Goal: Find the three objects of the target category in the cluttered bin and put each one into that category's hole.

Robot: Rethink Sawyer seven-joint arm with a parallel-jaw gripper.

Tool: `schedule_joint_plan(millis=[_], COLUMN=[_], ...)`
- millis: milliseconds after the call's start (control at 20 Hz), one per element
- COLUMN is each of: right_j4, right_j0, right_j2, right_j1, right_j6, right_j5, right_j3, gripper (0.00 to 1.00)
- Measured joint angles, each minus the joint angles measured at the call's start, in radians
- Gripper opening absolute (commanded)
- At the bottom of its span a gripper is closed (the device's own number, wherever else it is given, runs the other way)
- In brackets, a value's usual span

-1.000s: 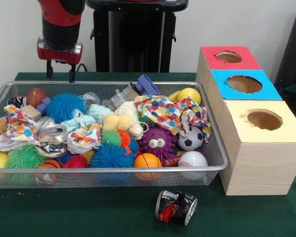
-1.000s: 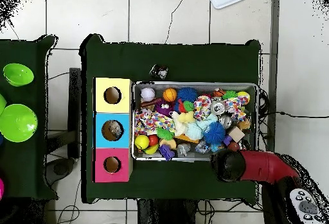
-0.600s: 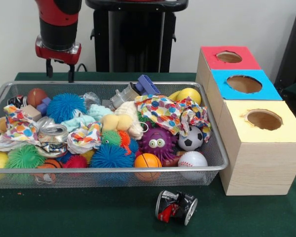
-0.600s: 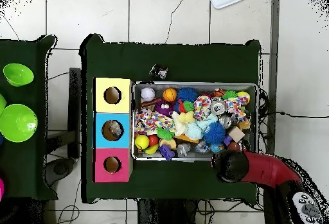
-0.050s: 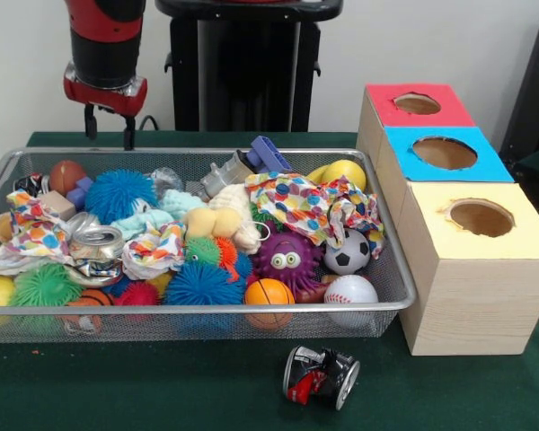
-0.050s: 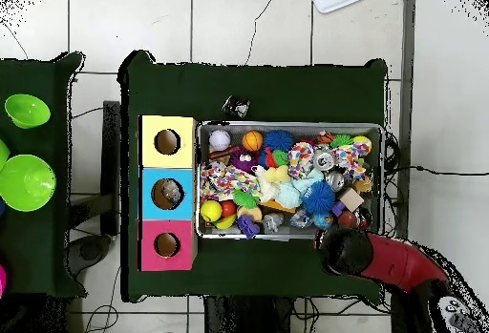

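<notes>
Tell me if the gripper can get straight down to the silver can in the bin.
Probably yes: the gripper hangs open above the bin's far rim, and the silver can lies on top, nothing covering it.

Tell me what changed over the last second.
The claw turned slightly in place beyond the bin's far rim, empty, its two fingers apart. It took hold of nothing. The toys in the bin, the crushed can on the table and the three boxes stayed put.

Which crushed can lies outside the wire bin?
The red and black can on the green cloth before the bin; the silver can lies inside.
</notes>
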Motion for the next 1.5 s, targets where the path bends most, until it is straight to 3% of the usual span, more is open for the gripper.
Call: schedule_joint_plan(millis=[600,1500], right_j4=[0.069,0.168], right_j0=[0.063,0.192], right_j2=[-0.085,-0.162], right_j1=[0.007,-0.05], right_j6=[0.0,0.0], right_j5=[-0.12,-0.109], right_j3=[0.042,0.082], gripper=[1.0,1.0])
